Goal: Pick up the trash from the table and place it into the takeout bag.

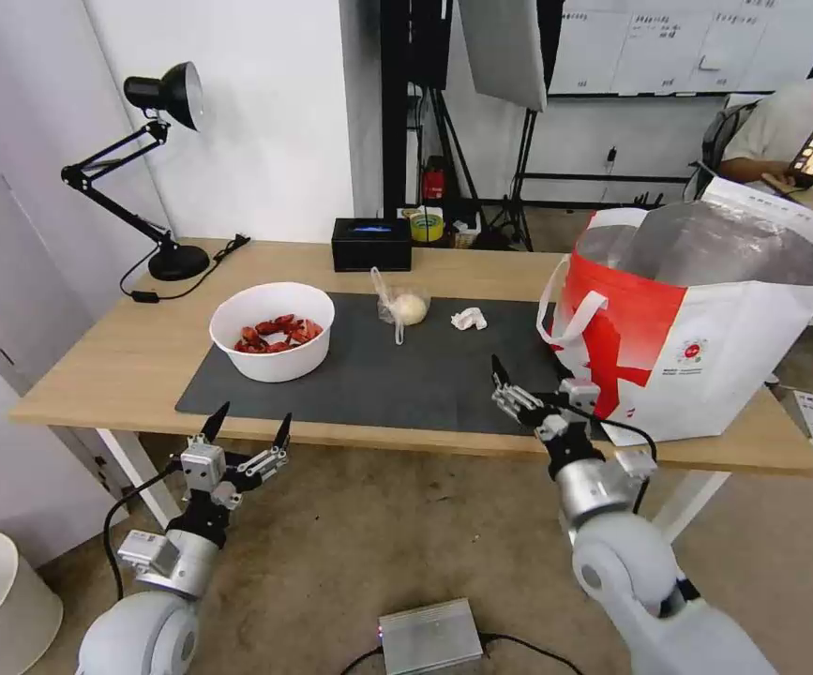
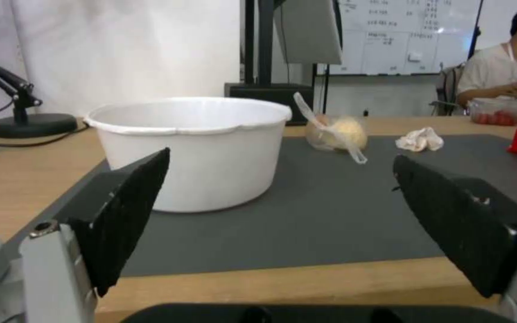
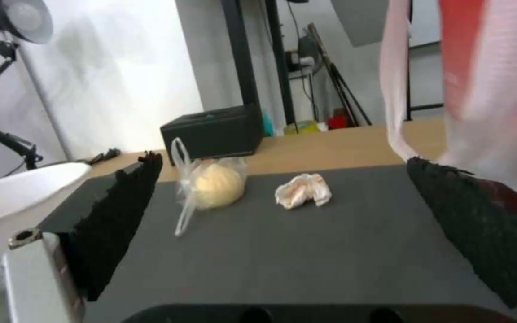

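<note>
Both claws spread wide, empty: left claw (image 1: 248,427) below bowl (image 1: 273,330), right claw (image 1: 530,380) beside takeout bag (image 1: 706,319).

Two arms in glossy light grey, rounded shells at the joints, brushed silver cylinders at the wrists. Small grey boxes clamped beside each wrist, black cables looping out from them. Left end effector (image 1: 248,427): silver metal frame, exposed linkages, two tapered black fingers (image 2: 128,211) with ribbed, textured pads. Right end effector (image 1: 530,377): same build, black pointed fingertips (image 3: 128,211), a round screw head visible on the silver finger base.
</note>
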